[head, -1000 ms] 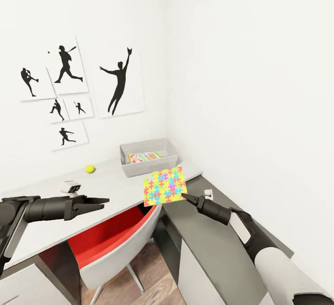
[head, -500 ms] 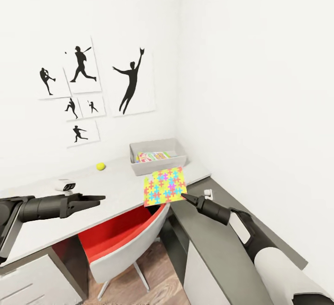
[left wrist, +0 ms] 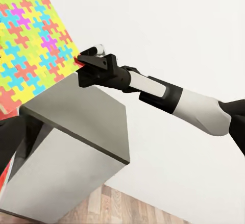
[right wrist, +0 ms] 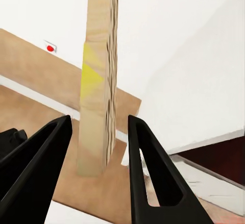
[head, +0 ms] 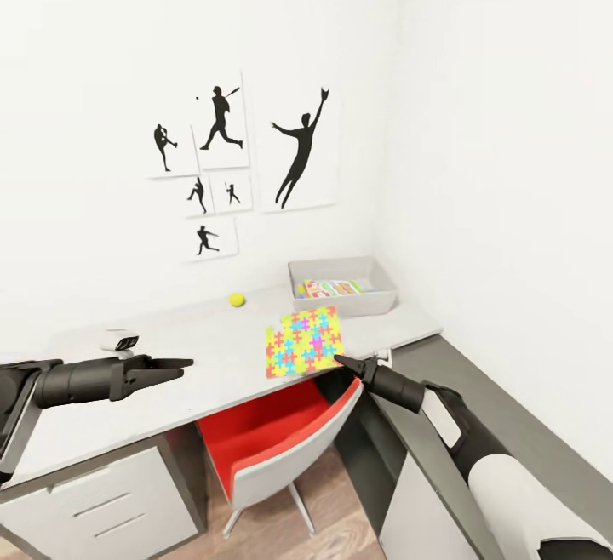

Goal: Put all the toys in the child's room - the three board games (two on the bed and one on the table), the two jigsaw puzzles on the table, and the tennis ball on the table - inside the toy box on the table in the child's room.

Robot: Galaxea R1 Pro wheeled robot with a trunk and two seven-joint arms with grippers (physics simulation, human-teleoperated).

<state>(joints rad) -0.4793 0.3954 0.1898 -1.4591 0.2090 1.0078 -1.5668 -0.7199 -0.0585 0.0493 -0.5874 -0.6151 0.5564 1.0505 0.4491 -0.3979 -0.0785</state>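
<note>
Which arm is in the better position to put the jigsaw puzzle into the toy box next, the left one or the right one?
The right. Its gripper holds the jigsaw puzzle by one corner, over the table edge near the toy box. The left gripper is empty and farther from the box.

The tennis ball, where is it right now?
In the head view the tennis ball lies on the table near the wall, left of the toy box and beyond the jigsaw puzzle held by the right gripper.
</note>
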